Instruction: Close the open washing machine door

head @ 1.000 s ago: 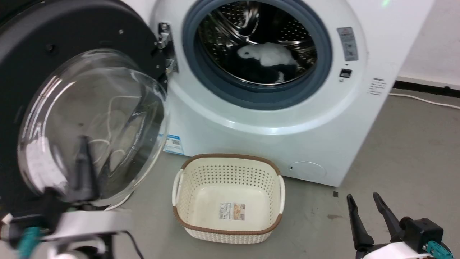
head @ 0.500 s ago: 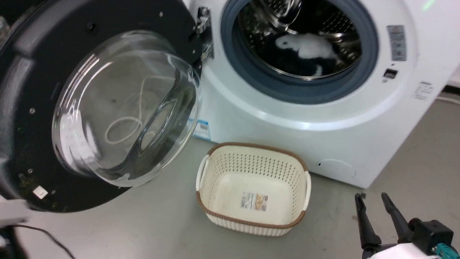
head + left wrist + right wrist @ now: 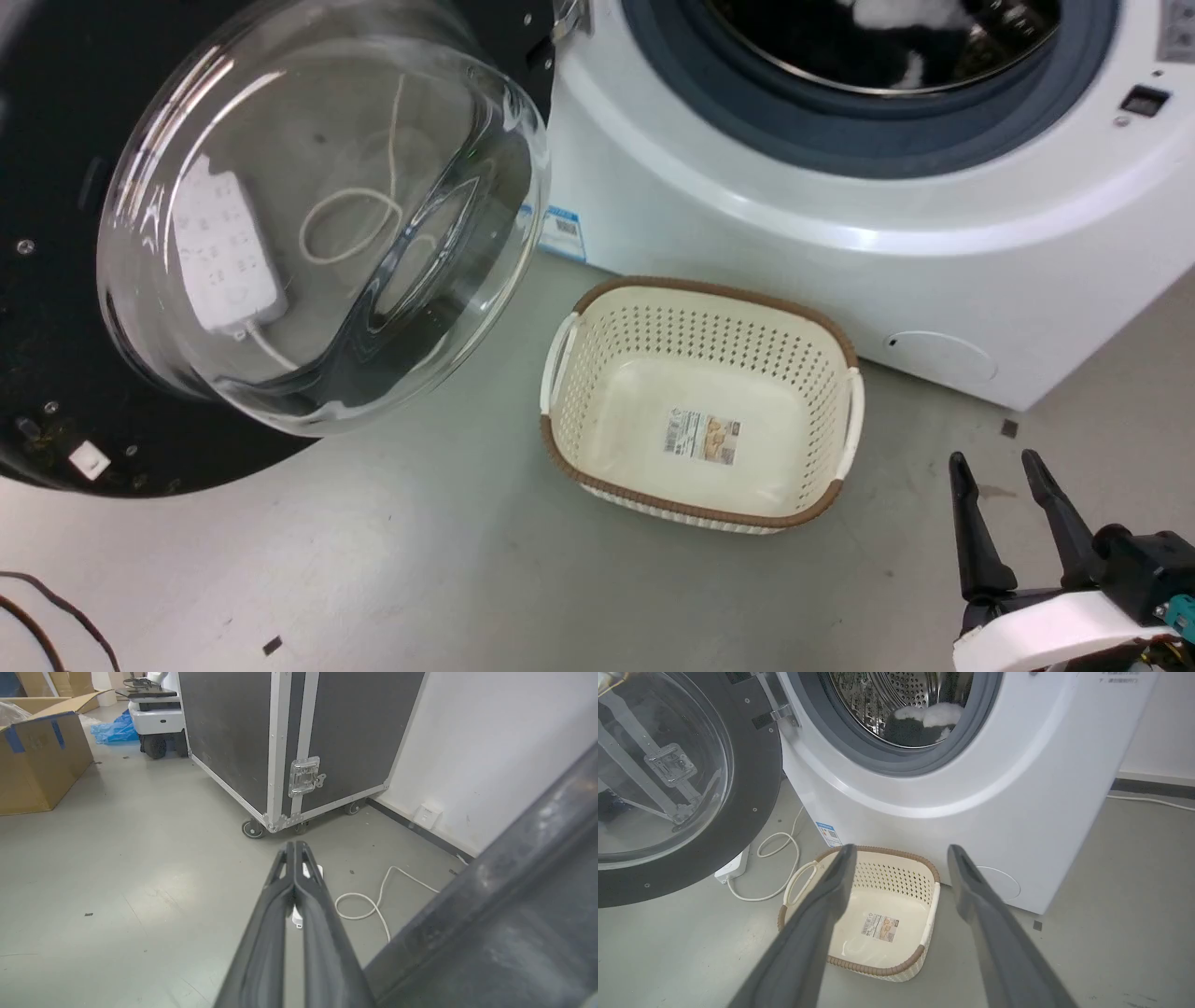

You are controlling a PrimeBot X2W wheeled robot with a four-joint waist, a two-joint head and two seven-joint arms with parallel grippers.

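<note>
The washing machine door (image 3: 490, 914) lies just right of the left tool (image 3: 295, 845), whose fingers press together; a glancing push could skid off. The right tool (image 3: 994, 457) gapes empty.

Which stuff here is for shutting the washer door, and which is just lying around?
For the job: washing machine door, open wide; washing machine; left gripper, jaws shut, beside the door's rim.

Just lying about: empty laundry basket; power strip and its white cable; wheeled flight case; cardboard box.
</note>
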